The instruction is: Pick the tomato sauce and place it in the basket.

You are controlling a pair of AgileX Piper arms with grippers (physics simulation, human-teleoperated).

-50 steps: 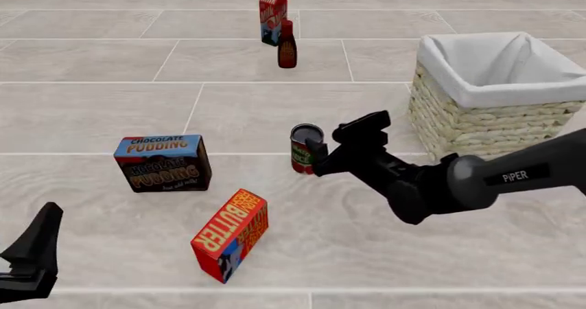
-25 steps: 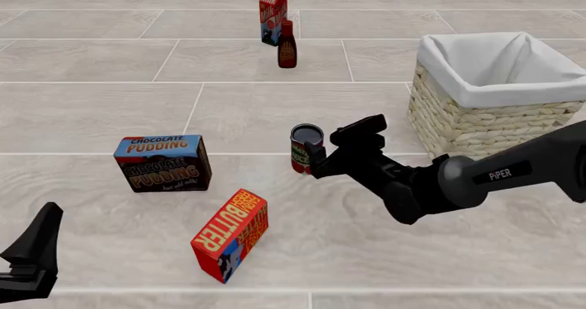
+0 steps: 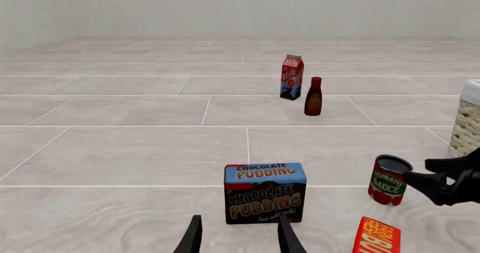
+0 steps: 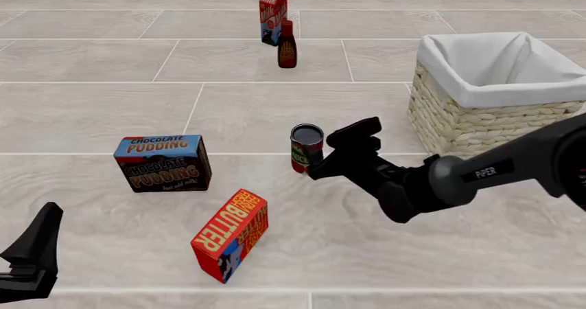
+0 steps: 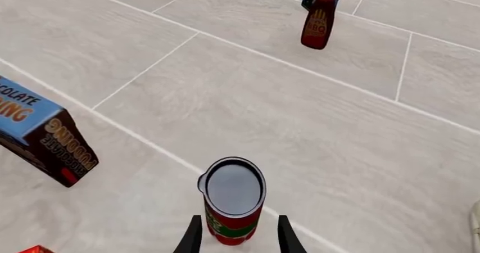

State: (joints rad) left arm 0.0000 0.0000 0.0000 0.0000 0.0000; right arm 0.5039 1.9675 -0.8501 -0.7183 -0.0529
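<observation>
The tomato sauce (image 4: 306,147) is a small upright cylinder with a flat dark grey top and a glossy red label crossed by a green band; it stands on the pale stone-tiled worktop (image 4: 274,110), left of the basket (image 4: 495,93) and well apart from it. The right pincer (image 5: 234,237) has its slim black fingers spread either side of the can's lower body, not clamped. The basket is square, coarse woven straw with white cloth folded over its rim. The left pincer (image 3: 238,237) hangs open near a rectangular chocolate pudding box (image 3: 265,192)
</observation>
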